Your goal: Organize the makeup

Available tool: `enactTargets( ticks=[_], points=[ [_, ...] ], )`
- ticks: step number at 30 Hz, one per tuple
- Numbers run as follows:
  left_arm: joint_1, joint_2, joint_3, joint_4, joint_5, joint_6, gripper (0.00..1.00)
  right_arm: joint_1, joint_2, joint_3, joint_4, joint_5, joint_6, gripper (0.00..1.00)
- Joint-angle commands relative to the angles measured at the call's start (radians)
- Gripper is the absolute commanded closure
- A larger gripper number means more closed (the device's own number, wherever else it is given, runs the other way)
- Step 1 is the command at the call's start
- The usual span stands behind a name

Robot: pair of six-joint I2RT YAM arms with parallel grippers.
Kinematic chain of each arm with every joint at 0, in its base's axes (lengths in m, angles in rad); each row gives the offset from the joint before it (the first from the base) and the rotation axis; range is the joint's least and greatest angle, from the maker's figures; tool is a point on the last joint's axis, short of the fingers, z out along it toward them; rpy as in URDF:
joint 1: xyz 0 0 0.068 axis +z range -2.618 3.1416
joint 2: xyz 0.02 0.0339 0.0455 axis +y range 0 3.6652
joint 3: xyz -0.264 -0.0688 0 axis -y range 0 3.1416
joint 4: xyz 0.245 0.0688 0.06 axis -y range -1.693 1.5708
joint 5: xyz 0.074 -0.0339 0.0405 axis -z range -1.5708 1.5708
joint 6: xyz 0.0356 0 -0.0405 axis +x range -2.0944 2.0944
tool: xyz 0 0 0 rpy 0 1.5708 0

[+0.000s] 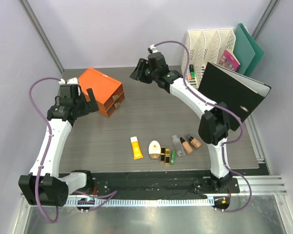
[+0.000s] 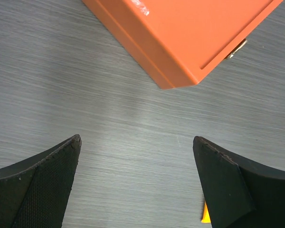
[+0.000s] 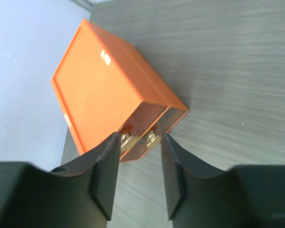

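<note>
Makeup (image 1: 155, 147) row near front edge – orange box (image 1: 100, 87) drawers shut; left gripper (image 2: 136, 139) wide open, right gripper (image 3: 140, 138) parted – empty.

Eight pieces of makeup on the table, with other items around them.
One orange-yellow tube (image 1: 136, 147), one cream oval compact (image 1: 155, 146), two black-gold lipsticks (image 1: 165, 155), one small green tube (image 1: 173, 157), one clear bottle (image 1: 176, 143) and two beige foundation bottles (image 1: 186, 145). There is also one orange box (image 1: 100, 87) with two drawers, one white file rack (image 1: 210, 44), one black binder (image 1: 233, 92) and one pink booklet (image 1: 228, 59).
</note>
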Motion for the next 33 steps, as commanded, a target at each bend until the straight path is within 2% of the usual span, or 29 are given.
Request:
enactTargets(
  ticks=[1,8,9,11,12,13,14,19,22,25,28,33],
  points=[
    [0.002,0.032,0.024,0.034,0.038,-0.038,0.00,0.023,0.009,-0.072,-0.012,-0.075,-0.042,0.47],
    [0.002,0.091,0.075,0.079,0.077,0.013,0.00,0.036,0.078,-0.008,0.030,-0.199,0.034,0.41],
    [0.000,0.110,0.086,0.089,0.092,0.028,0.13,0.035,0.090,0.003,0.031,-0.230,0.059,0.41],
    [0.002,0.140,0.116,0.093,0.092,0.028,0.51,0.039,0.125,0.027,0.051,-0.259,0.083,0.41],
    [0.002,0.156,0.128,0.090,0.089,0.022,0.84,0.041,0.136,0.035,0.056,-0.279,0.099,0.41],
    [0.002,0.192,0.156,0.090,0.081,0.010,0.96,0.041,0.145,0.041,0.070,-0.290,0.122,0.41],
    [0.002,0.212,0.170,0.087,0.071,0.007,1.00,0.042,0.159,0.049,0.077,-0.299,0.134,0.41],
    [0.002,0.327,0.256,0.158,0.164,-0.016,1.00,0.047,0.182,0.064,0.103,-0.331,0.166,0.41],
    [0.000,0.434,0.340,0.144,0.178,-0.036,1.00,0.047,0.196,0.069,0.116,-0.348,0.186,0.41],
    [0.002,0.522,0.415,0.138,0.248,-0.036,1.00,0.049,0.202,0.063,0.137,-0.362,0.205,0.41],
    [0.002,0.558,0.432,0.194,0.316,-0.053,1.00,0.047,0.215,0.057,0.165,-0.380,0.235,0.41],
    [0.003,0.603,0.405,0.276,0.345,-0.091,1.00,0.047,0.231,0.035,0.215,-0.412,0.297,0.41]
  ],
)
